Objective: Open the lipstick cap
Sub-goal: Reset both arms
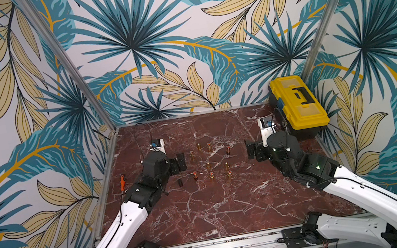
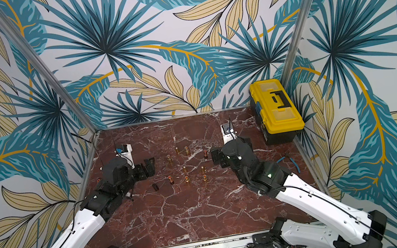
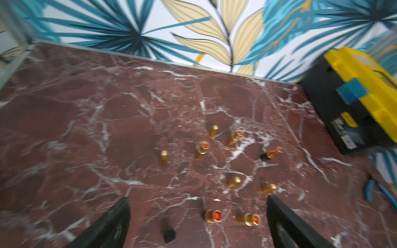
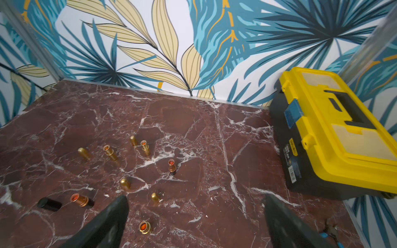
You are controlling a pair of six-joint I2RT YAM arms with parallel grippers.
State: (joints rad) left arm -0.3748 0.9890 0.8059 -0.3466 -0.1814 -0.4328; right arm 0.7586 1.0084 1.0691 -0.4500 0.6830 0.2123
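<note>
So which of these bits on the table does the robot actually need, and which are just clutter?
Part of the job:
- uncapped lipsticks, orange tips showing
- gold pieces, caps or still-capped tubes, unclear
- black cap, standing upright

Just lying about:
- yellow toolbox
- orange-handled screwdriver
- blue-handled pliers

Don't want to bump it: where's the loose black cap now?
In a top view the black cap stands on the table just left of an open lipstick, near the left gripper.
</note>
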